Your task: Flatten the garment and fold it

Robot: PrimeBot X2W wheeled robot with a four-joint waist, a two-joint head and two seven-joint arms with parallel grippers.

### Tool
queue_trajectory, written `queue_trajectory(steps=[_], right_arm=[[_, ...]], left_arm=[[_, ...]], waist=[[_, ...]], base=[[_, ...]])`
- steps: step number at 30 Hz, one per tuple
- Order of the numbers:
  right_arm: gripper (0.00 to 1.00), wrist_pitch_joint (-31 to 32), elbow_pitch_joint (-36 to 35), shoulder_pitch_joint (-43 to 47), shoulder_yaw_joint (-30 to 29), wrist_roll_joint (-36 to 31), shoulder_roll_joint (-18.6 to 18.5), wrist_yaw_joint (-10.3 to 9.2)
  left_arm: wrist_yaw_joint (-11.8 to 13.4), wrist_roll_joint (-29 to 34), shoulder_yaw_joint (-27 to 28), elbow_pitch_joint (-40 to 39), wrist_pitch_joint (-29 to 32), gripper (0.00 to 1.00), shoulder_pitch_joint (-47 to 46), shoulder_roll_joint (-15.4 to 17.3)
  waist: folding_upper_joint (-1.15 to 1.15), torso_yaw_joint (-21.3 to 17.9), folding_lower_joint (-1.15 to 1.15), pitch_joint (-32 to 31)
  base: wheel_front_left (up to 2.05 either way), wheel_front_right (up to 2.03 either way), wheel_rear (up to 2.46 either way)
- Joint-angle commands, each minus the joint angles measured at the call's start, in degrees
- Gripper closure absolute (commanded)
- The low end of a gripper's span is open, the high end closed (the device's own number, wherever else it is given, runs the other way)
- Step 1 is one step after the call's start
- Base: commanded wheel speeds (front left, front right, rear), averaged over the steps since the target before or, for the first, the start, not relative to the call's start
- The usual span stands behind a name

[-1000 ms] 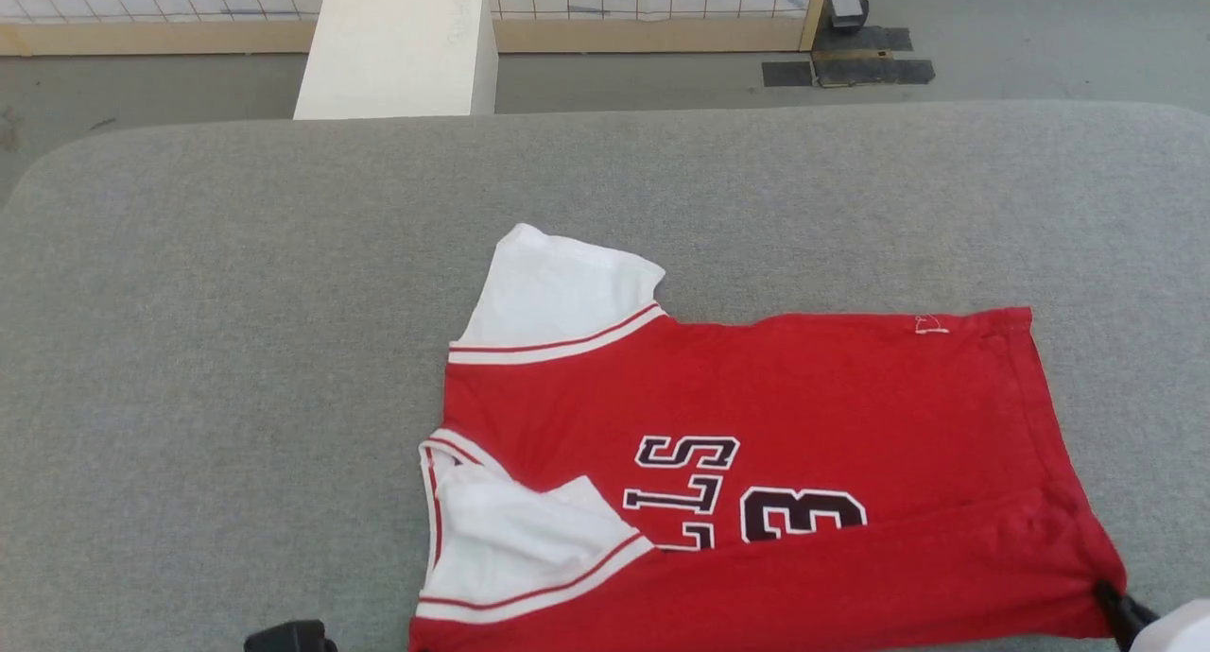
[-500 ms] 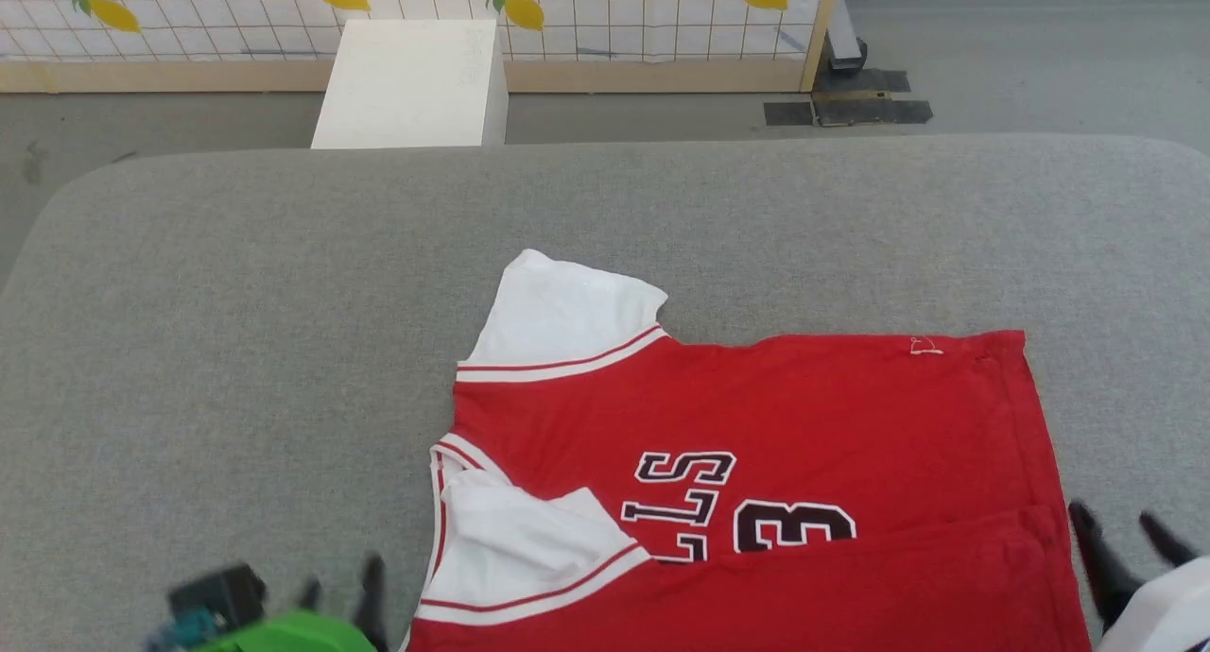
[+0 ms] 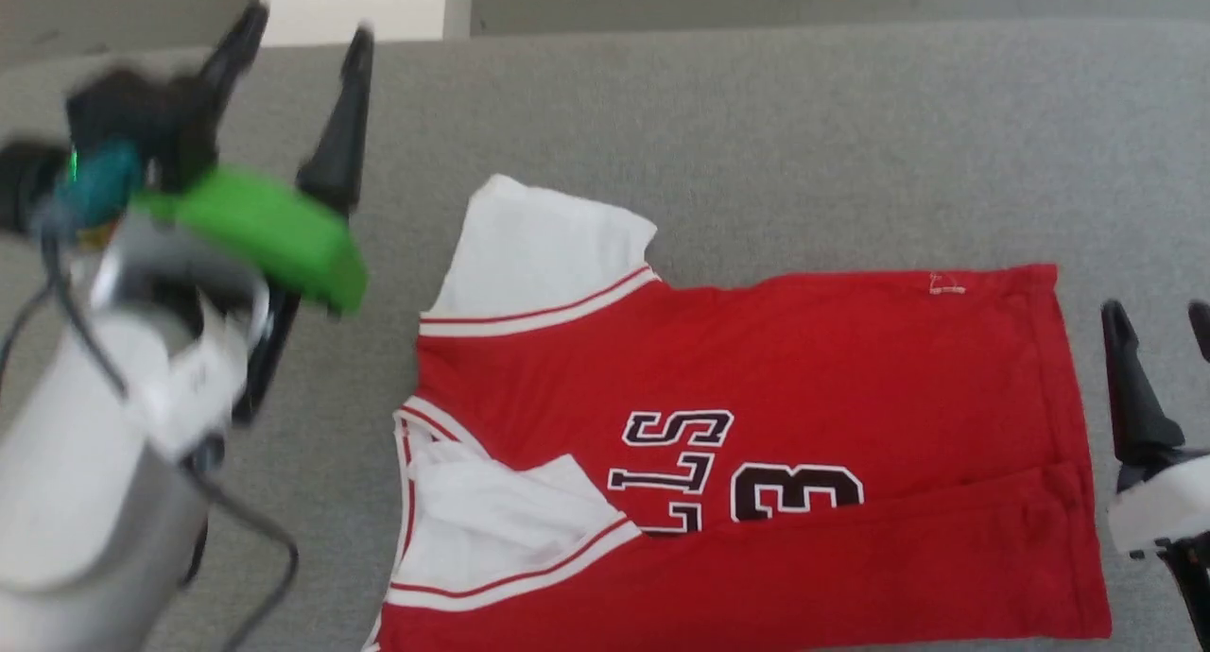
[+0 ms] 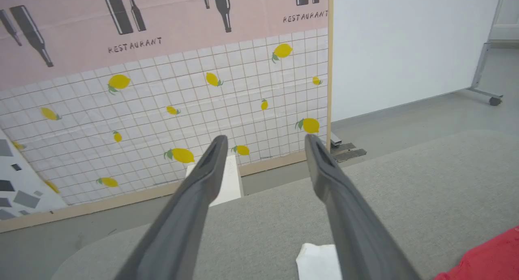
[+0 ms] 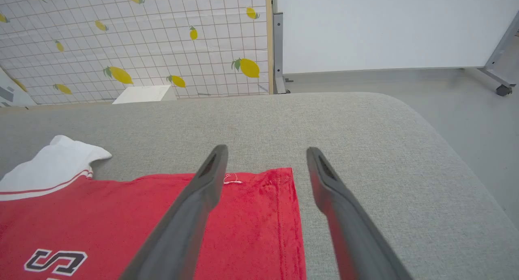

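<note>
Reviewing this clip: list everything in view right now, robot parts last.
garment: one, red with white sleeves, on the table, near edge folded over
table: one, grey, under the garment
box: one, white, on the floor beyond the table
lemon-print panel: one, white and yellow, behind the box
poster: one, pink, above the lemon-print panel
board: one, white, beside the lemon-print panel
tape patches: a few, dark, floor by the panel's foot
left gripper: one, dark, jaws open, over the table, left of the garment
right gripper: one, dark, jaws open, by the garment's hem
</note>
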Motion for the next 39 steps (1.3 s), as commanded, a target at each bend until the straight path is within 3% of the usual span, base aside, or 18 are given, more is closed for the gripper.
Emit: queue_trajectory(steps=[1,5,9,15,22,23,24,29,34,39], right_arm=[[0.00,-0.6,-0.4,-1.6,0.6,-0.2,0.0,-0.09],[0.00,-1.5,-0.6,-3.9,2.0,0.0,0.2,-0.09],[0.00,-2.5,0.3,-5.4,2.7,0.2,0.5,-0.09],[0.00,-3.2,0.8,-6.5,2.5,0.4,0.5,-0.09],[0.00,-3.1,0.5,-6.9,1.4,0.5,0.2,-0.09],[0.00,-2.9,0.3,-6.9,1.2,0.4,0.2,-0.09],[0.00,-2.8,0.3,-7.0,1.1,0.4,0.2,-0.09],[0.00,-1.8,-0.1,-8.1,2.0,0.5,-1.1,-0.09],[0.00,0.9,0.0,-12.6,3.2,2.4,-5.0,-0.09],[0.00,10.6,6.8,-21.2,2.8,6.9,-8.4,-0.09]], left_arm=[[-1.7,-0.1,-1.0,2.5,1.5,0.00,-3.4,-0.3],[-7.6,-3.0,-4.3,10.6,5.4,0.00,-11.4,-2.8],[-12.6,-4.9,-6.6,19.2,8.1,0.00,-14.6,-2.9],[-14.4,-5.8,-7.9,26.6,10.9,0.00,-16.2,-2.5],[-14.7,-7.2,-9.4,30.6,17.2,0.00,-16.3,-2.1],[-14.7,-7.6,-9.5,30.8,18.0,0.60,-16.2,-2.2],[-14.8,-7.8,-9.7,30.9,18.3,1.00,-16.2,-2.3],[-14.5,-7.5,-9.8,30.9,16.6,1.00,-16.1,-2.6],[-14.5,-7.4,-9.8,30.9,13.4,1.00,-15.2,-3.2],[-14.6,-7.7,-10.3,30.8,11.5,1.00,-14.3,-4.4]], waist=[[0.00,-1.9,0.00,6.4],[0.00,-3.3,0.00,9.9],[0.00,-4.7,0.00,12.5],[0.00,-6.2,0.00,15.2],[0.00,-6.3,0.00,16.9],[0.00,-6.2,0.00,17.0],[0.00,-6.1,0.00,17.1],[0.00,-4.9,0.00,16.0],[0.00,-3.8,0.00,13.4],[0.00,-2.4,0.00,11.4]], base=[[0.00,0.00,0.00],[0.00,0.00,0.00],[0.00,0.00,0.00],[0.00,0.00,0.00],[0.00,0.00,0.00],[0.00,0.00,0.00],[0.00,0.00,0.00],[0.00,0.00,0.00],[0.00,0.00,0.00],[0.00,0.00,0.00]])
